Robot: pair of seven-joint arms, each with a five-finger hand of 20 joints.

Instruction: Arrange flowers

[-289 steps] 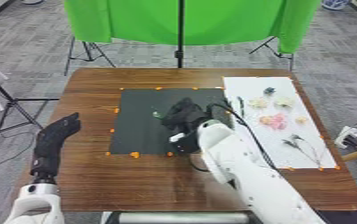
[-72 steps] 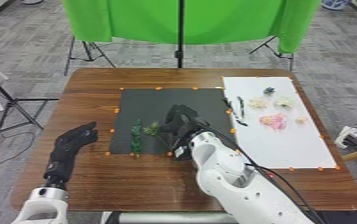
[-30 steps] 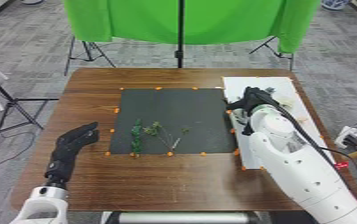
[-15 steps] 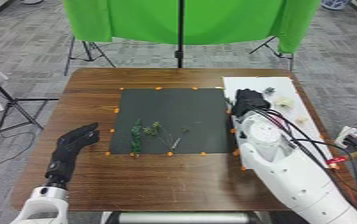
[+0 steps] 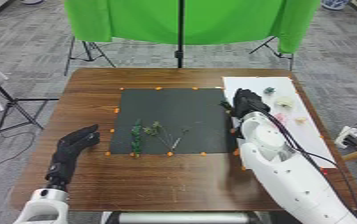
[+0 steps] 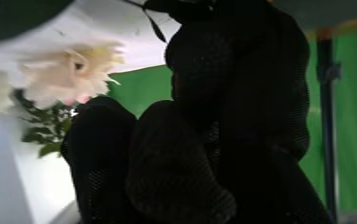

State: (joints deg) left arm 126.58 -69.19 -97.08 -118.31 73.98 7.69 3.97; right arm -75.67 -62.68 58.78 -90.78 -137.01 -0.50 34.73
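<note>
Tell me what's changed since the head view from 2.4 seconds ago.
The right hand has moved off the dark mat, rightward and a little forward, to the left edge of the white sheet. A thin-stemmed sprig now lies free of it on the mat. The leafy green stem stayed put.

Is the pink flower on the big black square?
No, the pink flower lies on the white sheet, to the right of the black square.

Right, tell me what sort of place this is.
Probably a robotics lab or test studio: a green cloth hangs behind the wooden table, with tripods on the carpeted floor.
</note>
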